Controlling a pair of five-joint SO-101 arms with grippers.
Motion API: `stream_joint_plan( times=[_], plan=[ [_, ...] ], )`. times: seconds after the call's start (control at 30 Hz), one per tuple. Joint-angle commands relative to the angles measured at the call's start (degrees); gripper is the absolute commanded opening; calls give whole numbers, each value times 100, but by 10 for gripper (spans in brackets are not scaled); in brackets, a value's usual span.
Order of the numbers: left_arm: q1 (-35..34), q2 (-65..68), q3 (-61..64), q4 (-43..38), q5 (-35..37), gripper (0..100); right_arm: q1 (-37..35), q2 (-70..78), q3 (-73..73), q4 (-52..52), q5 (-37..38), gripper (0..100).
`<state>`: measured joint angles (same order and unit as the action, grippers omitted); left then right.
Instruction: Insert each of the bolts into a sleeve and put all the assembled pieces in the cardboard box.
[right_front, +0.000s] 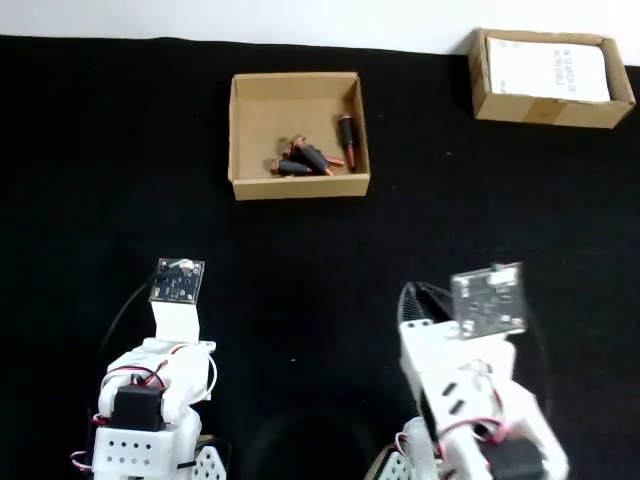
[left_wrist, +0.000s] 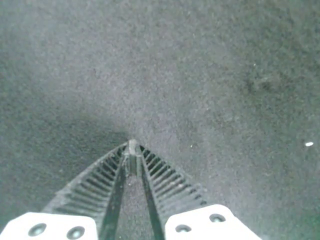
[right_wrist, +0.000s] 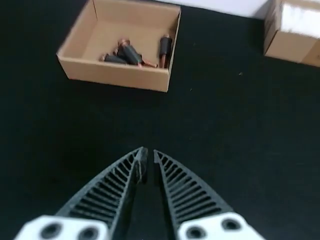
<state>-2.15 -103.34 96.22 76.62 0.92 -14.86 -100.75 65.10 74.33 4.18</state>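
Black cloth (right_front: 300, 260) carries the cardboard box (right_front: 298, 186) of assembled pieces (right_front: 303, 160); short of it I see left gripper (left_wrist: 132, 146) and right gripper (right_wrist: 148, 152) closed.

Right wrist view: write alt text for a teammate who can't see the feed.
The right gripper, empty and closed, hangs over black cloth, aimed toward an open cardboard box holding several black-sleeved copper bolts. A second cardboard box with white paper inside sits farther off to one side.

Fingers (left_wrist: 100, 186) together over dark cloth (left_wrist: 210, 75)
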Motion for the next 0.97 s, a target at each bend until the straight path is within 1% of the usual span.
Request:
stream_joint_plan(
  times=[0.0, 0.2, 0.3, 0.53, 0.6, 0.67, 0.73, 0.93],
  plan=[
    [66, -31, 101, 44, -26, 9, -40, -479, 1499, -215, 35, 6],
    [66, -31, 101, 44, -26, 9, -40, -418, 1833, 338, 26, 6],
    [66, -31, 101, 44, -26, 9, -40, -426, 2264, 690, 18, 6],
    [66, -31, 101, 44, -26, 9, -40, -426, 2730, 171, 26, 6],
    [66, -31, 101, 44, -26, 9, -48, -426, 3204, -136, 26, 6],
    [66, -31, 101, 35, -18, 9, -48, -435, 3978, -330, 9, 6],
    [66, -31, 101, 44, -18, 9, -57, -426, 3767, -418, 18, 6],
    [66, -31, 101, 44, -18, 9, -57, -426, 3829, -303, 26, 6]
  ],
)
